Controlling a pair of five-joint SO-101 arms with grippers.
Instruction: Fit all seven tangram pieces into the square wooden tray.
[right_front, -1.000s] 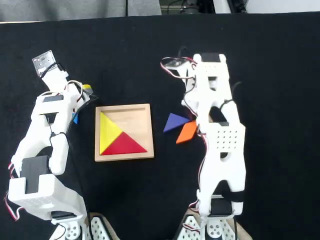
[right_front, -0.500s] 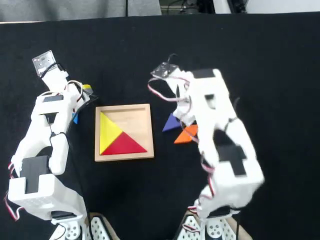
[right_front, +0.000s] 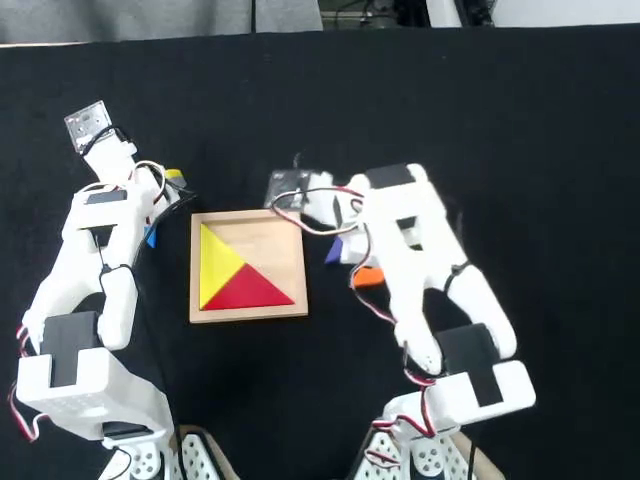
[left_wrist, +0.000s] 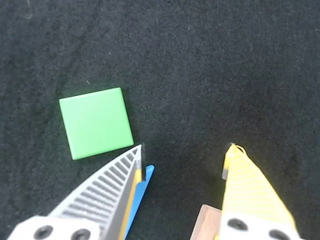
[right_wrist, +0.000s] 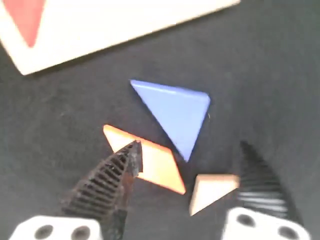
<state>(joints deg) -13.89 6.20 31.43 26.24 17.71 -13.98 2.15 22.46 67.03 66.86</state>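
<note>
On the black table (right_front: 540, 150), the left arm (right_front: 95, 250) stands at the left of the high view, wrist just beside the upper left corner of the tray; the left gripper (left_wrist: 186, 147) hangs over bare cloth with its claw wide apart, grey finger on one side and yellow finger on the other, nothing between them; a green square (left_wrist: 96, 122) lies flat just beyond the grey fingertip, apart from it; a thin edge of a blue piece (left_wrist: 140, 192) shows against the grey finger, its shape not determinable; the square wooden tray (right_front: 250, 213) lies between the two arms; inside it a yellow triangle (right_front: 220, 265) fills the left side and a red triangle (right_front: 248, 290) fills the bottom side, their short edges touching; the rest of the tray floor is bare wood; just right of the tray the right gripper (right_wrist: 190, 150) sits low over three loose pieces, claw spread wide, holding nothing; a blue triangle (right_wrist: 175, 112) lies nearest the tray, apart from its edge; an orange parallelogram (right_wrist: 150, 162) touches it, partly under one black fingertip; a pale orange piece (right_wrist: 212, 192) lies beside the other finger.
</note>
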